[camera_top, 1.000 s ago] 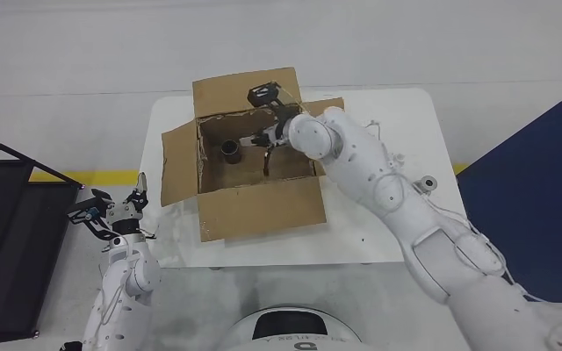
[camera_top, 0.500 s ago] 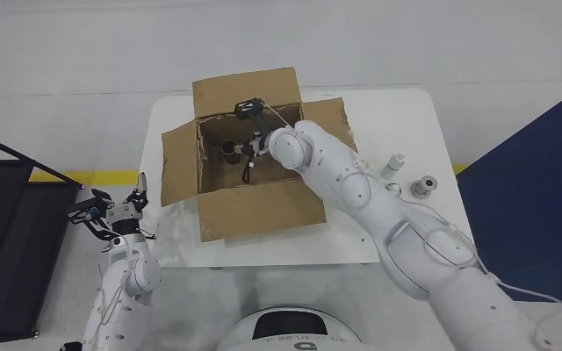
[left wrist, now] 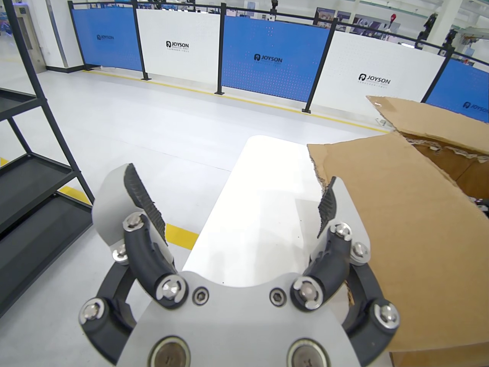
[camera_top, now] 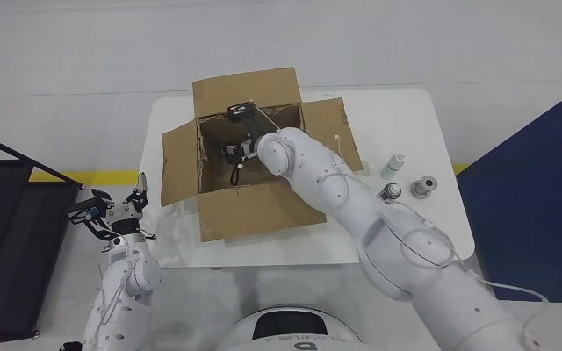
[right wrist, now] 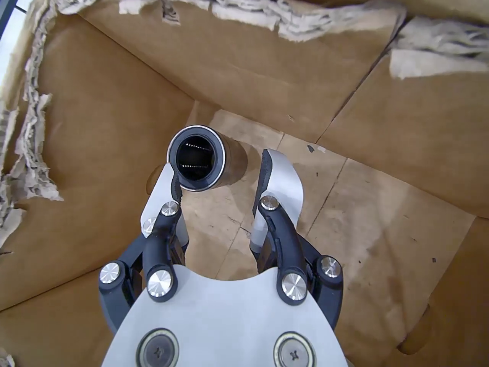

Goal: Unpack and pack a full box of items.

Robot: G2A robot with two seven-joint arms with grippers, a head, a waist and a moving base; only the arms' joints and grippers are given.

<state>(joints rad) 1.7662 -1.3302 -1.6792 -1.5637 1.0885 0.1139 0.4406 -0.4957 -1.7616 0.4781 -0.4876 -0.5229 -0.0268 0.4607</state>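
Observation:
An open cardboard box [camera_top: 255,211] stands on the white table [camera_top: 386,237]. Inside it, near the left wall, stands a dark metal cylinder [camera_top: 229,150] with a hollow bore [right wrist: 198,164]. My right gripper [camera_top: 237,163] is down in the box, open, with its fingers either side of the cylinder [right wrist: 221,169]; one finger [right wrist: 174,187] sits at the rim and the other finger [right wrist: 273,171] stands a little off the cylinder's side. My left gripper [camera_top: 118,200] hangs open off the table's left edge, holding nothing [left wrist: 229,189], close to the box's left flap [left wrist: 389,208].
On the table right of the box stand a small white bottle [camera_top: 394,162], a short metal piece [camera_top: 390,191] and a metal ring-shaped part [camera_top: 425,186]. A black shelf rack [left wrist: 34,177] stands on the floor to the left. The box's torn walls [right wrist: 229,9] closely surround my right gripper.
My right arm has swung left inside the box, bringing its gripper up to the cylinder. Its move uncovered the bottle and metal parts on the table's right. The left arm kept still.

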